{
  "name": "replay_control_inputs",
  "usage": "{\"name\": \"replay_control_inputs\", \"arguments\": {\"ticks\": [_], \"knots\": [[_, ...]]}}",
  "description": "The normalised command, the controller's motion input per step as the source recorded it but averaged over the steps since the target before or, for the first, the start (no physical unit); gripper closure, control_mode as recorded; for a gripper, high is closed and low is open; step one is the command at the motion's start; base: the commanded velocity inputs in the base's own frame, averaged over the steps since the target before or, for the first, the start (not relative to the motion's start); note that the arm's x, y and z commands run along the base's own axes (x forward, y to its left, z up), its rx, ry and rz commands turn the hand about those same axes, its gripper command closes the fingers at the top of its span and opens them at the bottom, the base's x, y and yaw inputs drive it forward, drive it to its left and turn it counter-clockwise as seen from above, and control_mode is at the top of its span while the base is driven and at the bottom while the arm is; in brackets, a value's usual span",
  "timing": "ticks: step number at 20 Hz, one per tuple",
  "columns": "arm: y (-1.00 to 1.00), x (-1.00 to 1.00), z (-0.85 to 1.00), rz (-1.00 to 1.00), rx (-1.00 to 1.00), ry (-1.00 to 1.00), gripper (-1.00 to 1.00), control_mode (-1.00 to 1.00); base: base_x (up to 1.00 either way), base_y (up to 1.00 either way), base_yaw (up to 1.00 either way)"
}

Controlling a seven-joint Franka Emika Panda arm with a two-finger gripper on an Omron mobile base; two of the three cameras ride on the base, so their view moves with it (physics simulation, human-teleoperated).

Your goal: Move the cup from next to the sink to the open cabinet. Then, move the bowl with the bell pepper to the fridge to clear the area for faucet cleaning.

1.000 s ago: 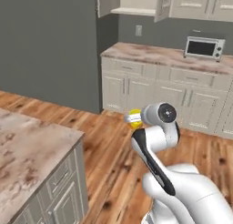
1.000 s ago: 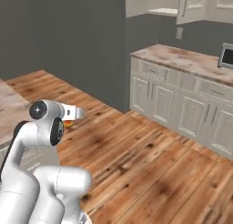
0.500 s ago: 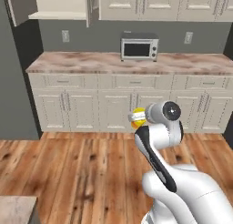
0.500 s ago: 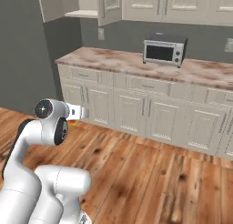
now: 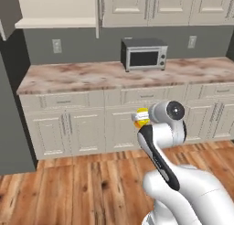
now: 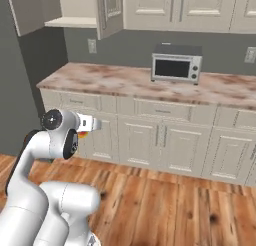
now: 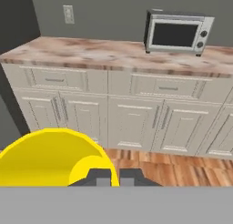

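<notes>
Gripper (image 7: 109,175) clamped on the yellow cup (image 7: 50,157) should keep it level while approaching the open cabinet (image 5: 59,11) shelf above the bench's (image 5: 91,75) left end.

Glossy yellow cup (image 7: 50,157), perhaps plastic; marbled stone-look counter (image 5: 105,75); wood-plank floor (image 6: 165,205); metal-fronted microwave (image 5: 143,54).

We hold our arm folded up, wrist level, the gripper (image 7: 109,176) pointing forward; our jaws look pinched onto the cup (image 7: 54,157) rim, though the tips barely show.
</notes>
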Motion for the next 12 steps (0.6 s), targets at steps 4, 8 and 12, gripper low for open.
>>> {"name": "replay_control_inputs", "arguments": {"ticks": [4,8,12], "knots": [[0.0,0.0,0.0,0.0,0.0,0.0,1.0,1.0,1.0,1.0,-0.31],[0.0,0.0,0.0,0.0,0.0,0.0,1.0,1.0,1.0,1.0,-0.32],[0.0,0.0,0.0,0.0,0.0,0.0,1.0,1.0,1.0,1.0,-0.29]]}}
